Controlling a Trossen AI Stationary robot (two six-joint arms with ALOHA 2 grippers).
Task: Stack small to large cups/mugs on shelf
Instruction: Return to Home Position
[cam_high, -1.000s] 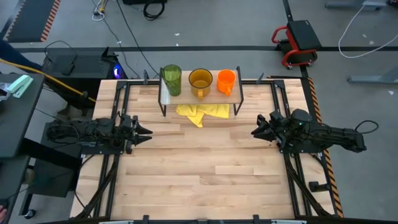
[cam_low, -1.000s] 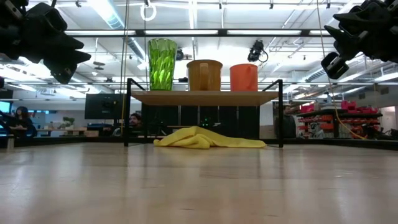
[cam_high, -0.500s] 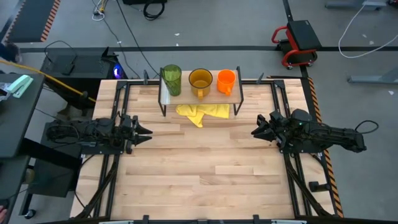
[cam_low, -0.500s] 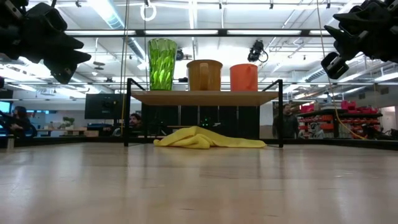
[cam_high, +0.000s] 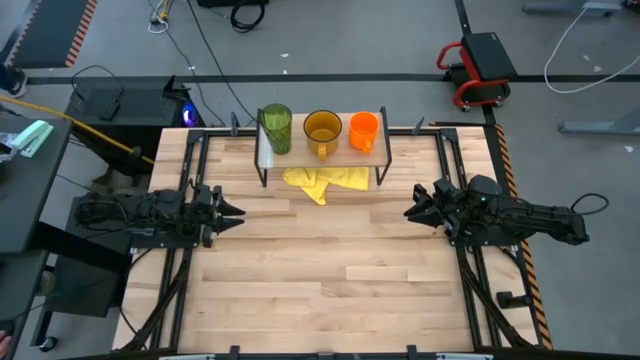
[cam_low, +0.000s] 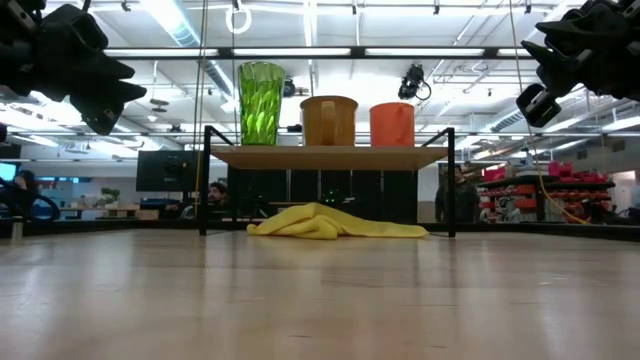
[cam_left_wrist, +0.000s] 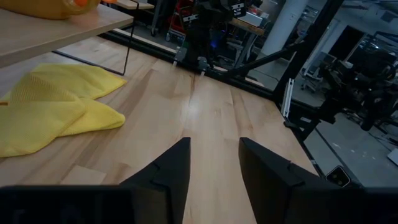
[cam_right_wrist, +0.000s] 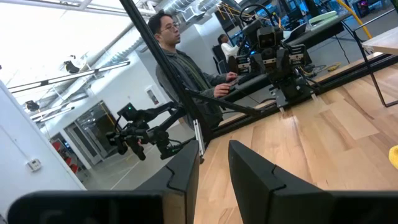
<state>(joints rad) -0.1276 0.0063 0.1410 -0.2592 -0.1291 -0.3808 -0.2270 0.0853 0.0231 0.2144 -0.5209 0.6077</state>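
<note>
Tumbler (cam_high: 276, 128), amber mug (cam_high: 322, 128), orange mug (cam_high: 363, 127) in a row on shelf (cam_high: 300, 150), unnested from overhead; left gripper (cam_high: 237, 213), right gripper (cam_high: 409, 213) parted, empty

Robotics lab, open workshop-style floor. Evidence: light wooden slatted tabletop (cam_high: 330, 290) in a black metal frame (cam_high: 196, 160) on a bare grey concrete floor (cam_high: 380, 40). Loose black cables (cam_high: 245, 15) at top of the high view, red-and-black low rolling seat (cam_high: 478, 65) upper right. Low view: exposed ceiling with long strip lights (cam_low: 168, 22), black monitor (cam_low: 162, 170) mid-left. Right wrist view: another bench with dark robot arms (cam_right_wrist: 268, 46) upper right, person in a dark jacket (cam_right_wrist: 183, 74) at it.
</note>
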